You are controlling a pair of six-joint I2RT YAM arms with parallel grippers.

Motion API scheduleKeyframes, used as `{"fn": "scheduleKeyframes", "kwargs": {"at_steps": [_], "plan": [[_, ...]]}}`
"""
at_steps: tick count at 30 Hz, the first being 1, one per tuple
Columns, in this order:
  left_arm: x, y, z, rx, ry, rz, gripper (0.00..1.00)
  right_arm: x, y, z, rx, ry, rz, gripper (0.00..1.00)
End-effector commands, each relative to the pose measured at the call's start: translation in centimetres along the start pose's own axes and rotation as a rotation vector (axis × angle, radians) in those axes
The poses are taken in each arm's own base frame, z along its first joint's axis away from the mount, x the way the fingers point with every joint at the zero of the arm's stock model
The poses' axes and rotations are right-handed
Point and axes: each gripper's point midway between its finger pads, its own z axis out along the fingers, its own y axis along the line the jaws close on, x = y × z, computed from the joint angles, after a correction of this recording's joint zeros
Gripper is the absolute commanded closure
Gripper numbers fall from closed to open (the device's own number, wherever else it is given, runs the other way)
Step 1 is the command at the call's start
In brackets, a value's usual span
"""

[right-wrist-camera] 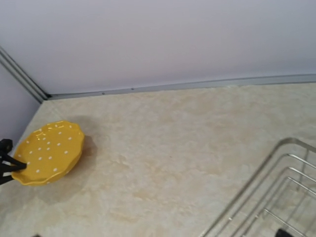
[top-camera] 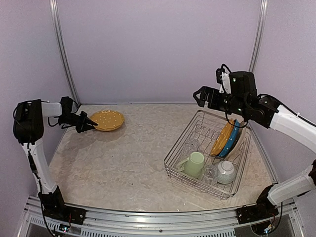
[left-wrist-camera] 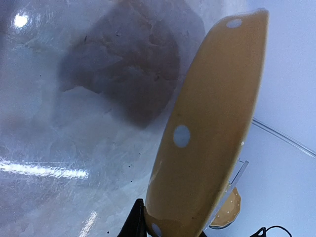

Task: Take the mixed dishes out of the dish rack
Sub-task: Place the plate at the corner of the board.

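From above, my left pincer [top-camera: 87,124] is clenched on the near-left rim of a yellow dotted plate [top-camera: 107,120], at the far left of the table [top-camera: 128,158]. The plate lies nearly flat, face up, and reaches from my fingers to the right. I cannot tell whether it touches the table. My right pincer [top-camera: 198,96] is spread wide with nothing in it, above the far corner of the dish rack [top-camera: 197,183]. In the rack a second yellow plate [top-camera: 223,138] and a blue plate [top-camera: 235,143] stand on edge together. A pale green mug [top-camera: 193,164] stands upside down near the front, with a small bowl [top-camera: 226,171] to its right.

My left wrist camera sees the gripped plate's underside, its long axis running from bottom centre to top right.

My right wrist camera shows the plate at the left, face up and slightly tilted, with the left pincer's black fingertips [right-wrist-camera: 6,163] on its left rim.
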Motion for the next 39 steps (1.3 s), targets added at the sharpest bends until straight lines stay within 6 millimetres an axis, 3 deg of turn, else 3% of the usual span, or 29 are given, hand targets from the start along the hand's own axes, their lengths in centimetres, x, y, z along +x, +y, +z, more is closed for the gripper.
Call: {"fn": "scheduleKeyframes", "kwargs": {"at_steps": [1,6,11,15,25,33,39], "plan": [[-0.5,-3.0,0.2,0.094,0.016,0.093,1.0,0.6,-1.4,-0.7,0.052,0.005,-0.021,0.0],[-1.2,-1.5,1.0,0.052,0.005,0.064,1.0,1.1,-1.9,-0.9,0.063,0.011,-0.02,0.0],[-1.4,-0.4,1.3,0.017,-0.004,0.04,0.94,2.0,-2.5,-0.9,0.081,0.027,-0.016,0.0],[-1.6,-0.2,1.4,0.015,0.001,0.021,0.83,2.2,-3.0,-1.2,0.103,0.033,-0.014,0.0],[-1.9,-0.2,0.2,-0.021,-0.04,0.018,0.45,2.3,-3.7,-1.6,0.142,0.037,-0.017,0.0],[-2.3,0.1,-1.1,-0.075,-0.098,0.017,0.34,2.4,-4.0,-1.5,0.16,0.047,-0.015,0.0],[-1.7,-1.8,-2.4,-0.082,-0.153,0.109,0.28,2.7,-4.4,-1.7,0.185,0.06,-0.024,0.01]]}}
